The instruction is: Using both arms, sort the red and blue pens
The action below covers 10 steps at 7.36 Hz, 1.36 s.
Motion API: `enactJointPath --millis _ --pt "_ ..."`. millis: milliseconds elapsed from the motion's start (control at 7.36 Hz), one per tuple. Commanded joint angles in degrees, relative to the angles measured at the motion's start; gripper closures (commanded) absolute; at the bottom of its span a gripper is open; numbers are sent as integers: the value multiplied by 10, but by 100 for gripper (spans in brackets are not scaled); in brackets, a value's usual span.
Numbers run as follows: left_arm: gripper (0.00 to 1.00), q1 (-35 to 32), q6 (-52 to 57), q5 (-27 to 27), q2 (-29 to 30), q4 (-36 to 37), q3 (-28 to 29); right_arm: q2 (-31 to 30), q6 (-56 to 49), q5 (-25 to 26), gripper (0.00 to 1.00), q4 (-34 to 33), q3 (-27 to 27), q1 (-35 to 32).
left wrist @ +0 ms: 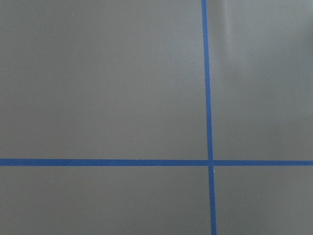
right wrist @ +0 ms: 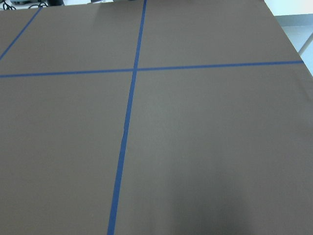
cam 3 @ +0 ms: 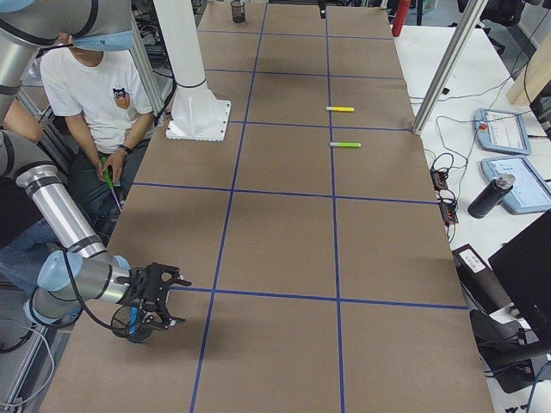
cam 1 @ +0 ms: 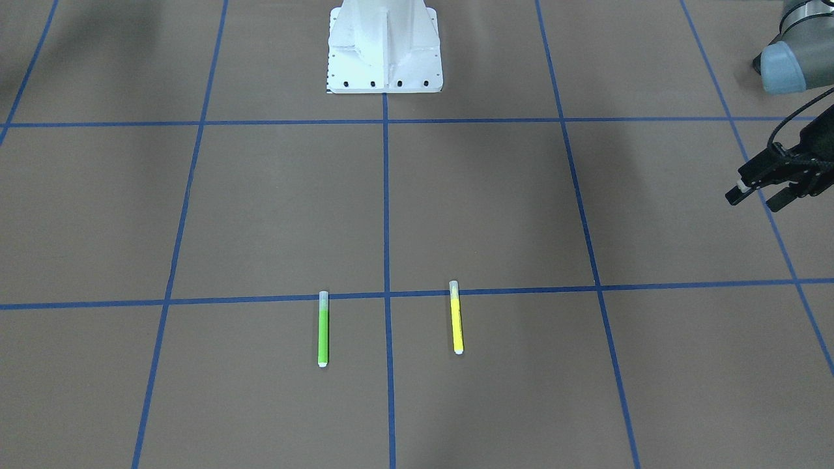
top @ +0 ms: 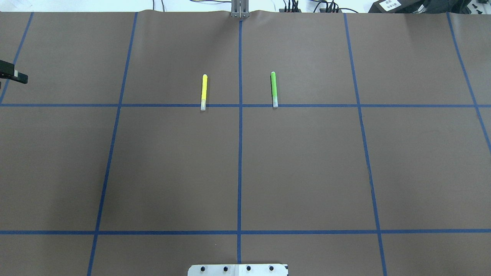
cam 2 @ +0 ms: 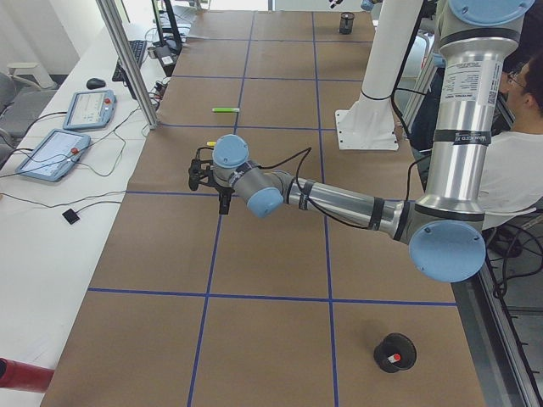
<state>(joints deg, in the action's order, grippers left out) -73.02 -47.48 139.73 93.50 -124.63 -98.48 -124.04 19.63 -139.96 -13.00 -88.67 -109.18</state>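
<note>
Your front view shows the left gripper [cam 1: 757, 195] spread wide and empty over the table [cam 1: 495, 208]. The right gripper [cam 3: 176, 301] appears only in the right side view, open and empty. Only the left side view shows what looks like the red pen [cam 2: 390, 360] in a cup [cam 2: 412, 348].

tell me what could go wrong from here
1. The green marker and yellow marker lie in the open on the table; either could get grabbed by mistake.
2. The right pincer sits close by a black cup near the table edge and might knock it.
</note>
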Motion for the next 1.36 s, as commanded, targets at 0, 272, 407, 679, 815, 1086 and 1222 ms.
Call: enactJointPath --millis 0,272,407,679,815,1086,1222 --pt "1 2 0 0 -1 0 0 124 -1 2 0 -193 -38 47" --pt "1 6 12 -1 -2 0 1 228 -1 27 0 -320 -41 119" --pt "1 7 13 -1 -4 0 4 266 -2 34 0 -377 -42 159" --pt "1 6 15 -3 -23 0 7 330 -5 43 0 -502 -44 228" --pt "1 -2 78 -4 -28 29 10 345 -7 45 0 -545 -44 264" --pt "1 -50 244 -6 -26 150 10 361 -71 52 0 -624 -44 295" --pt "1 -62 307 -38 -26 197 7 368 -131 52 0 -675 -45 289"
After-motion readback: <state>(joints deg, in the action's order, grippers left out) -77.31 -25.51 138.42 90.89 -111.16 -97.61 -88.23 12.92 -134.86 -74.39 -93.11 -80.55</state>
